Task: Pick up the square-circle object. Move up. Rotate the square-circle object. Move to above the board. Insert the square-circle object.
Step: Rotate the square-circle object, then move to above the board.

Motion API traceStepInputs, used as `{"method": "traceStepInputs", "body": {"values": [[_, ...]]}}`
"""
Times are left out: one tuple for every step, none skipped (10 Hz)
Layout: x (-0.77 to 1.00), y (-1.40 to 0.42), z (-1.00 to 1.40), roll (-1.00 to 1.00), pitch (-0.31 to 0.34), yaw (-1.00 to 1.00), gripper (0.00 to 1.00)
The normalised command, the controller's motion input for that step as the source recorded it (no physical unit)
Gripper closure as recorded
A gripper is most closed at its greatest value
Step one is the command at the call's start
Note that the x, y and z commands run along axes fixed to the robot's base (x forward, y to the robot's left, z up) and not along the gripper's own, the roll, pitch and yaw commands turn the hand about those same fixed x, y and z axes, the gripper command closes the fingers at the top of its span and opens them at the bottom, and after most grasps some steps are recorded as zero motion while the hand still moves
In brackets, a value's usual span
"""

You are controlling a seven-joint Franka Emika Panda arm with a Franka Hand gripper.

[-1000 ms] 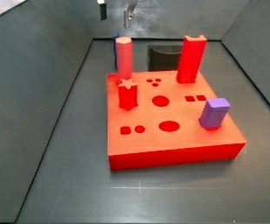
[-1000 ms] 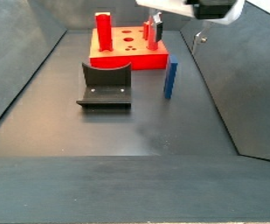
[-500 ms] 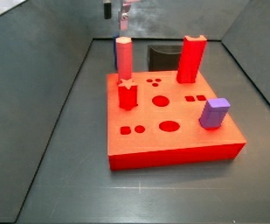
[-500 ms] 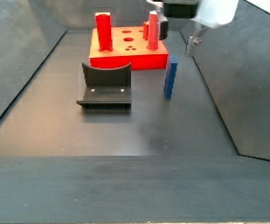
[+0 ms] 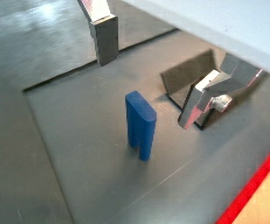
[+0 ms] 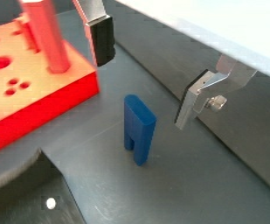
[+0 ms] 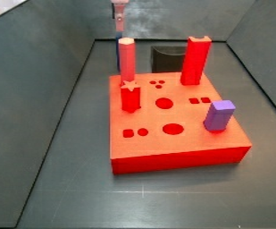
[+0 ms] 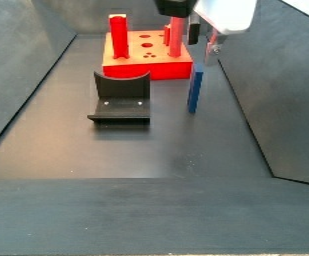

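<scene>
In a side view, the fixture (image 8: 121,98) is sitting nearest on the dark floor (image 8: 143,150), a dark L-shaped bracket on its base plate. Just past it and off to one side, the square-circle object (image 8: 194,91) is standing upright on the floor, a slim dark blue peg close beside the near edge of the board (image 8: 150,66) but apart from it. In both wrist views the peg (image 5: 140,126) is standing on end between and below the two fingers, touched by neither; one finger (image 5: 103,33) is showing its dark pad, the other (image 6: 203,94) is a silver plate on the far side of the peg (image 6: 136,129).

The hand (image 8: 205,35) is hanging above the peg, spread wide and grasping nothing, with its white body filling the upper part of that side view.

Farther back, the board is lying flat, a thick bright red slab with round, square and small dot holes in its top face (image 7: 170,107). A short purple block (image 7: 219,114) is standing on it near one edge, a small red star-topped peg (image 7: 130,95) near another, a tall pink peg (image 7: 127,58) and a tall red peg (image 7: 196,59) at the far side. Behind them the blue peg is only partly showing beside the pink one
</scene>
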Motion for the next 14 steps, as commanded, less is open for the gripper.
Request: {"method": "traceStepInputs", "body": {"values": [[0.03,0.01,-0.03,0.04,0.011,-0.76,0.0],[0.03,0.01,-0.03,0.04,0.011,-0.45,0.0],[0.03,0.01,-0.03,0.04,0.011,-0.28,0.0],[0.0,0.0,-1.0,0.04,0.011,-0.15,0.0],[0.0,0.0,-1.0,0.04,0.007,-0.12,0.0],[0.02,0.0,-1.0,0.04,-0.015,-0.08,0.0],[0.02,0.0,-1.0,0.04,-0.023,-0.06,0.0],[0.02,0.01,-0.82,0.03,-0.033,-0.06,0.0],[0.02,0.01,-0.72,0.03,-0.033,-0.05,0.0],[0.02,0.01,-0.51,0.03,-0.032,-0.05,0.0],[0.03,0.01,-0.32,0.03,-0.032,-0.05,0.0],[0.03,0.01,-0.17,0.02,-0.028,-0.04,0.0],[0.0,0.0,0.0,0.02,-0.025,-0.04,1.0],[0.06,-0.23,1.0,0.19,0.067,0.01,1.0]]}}
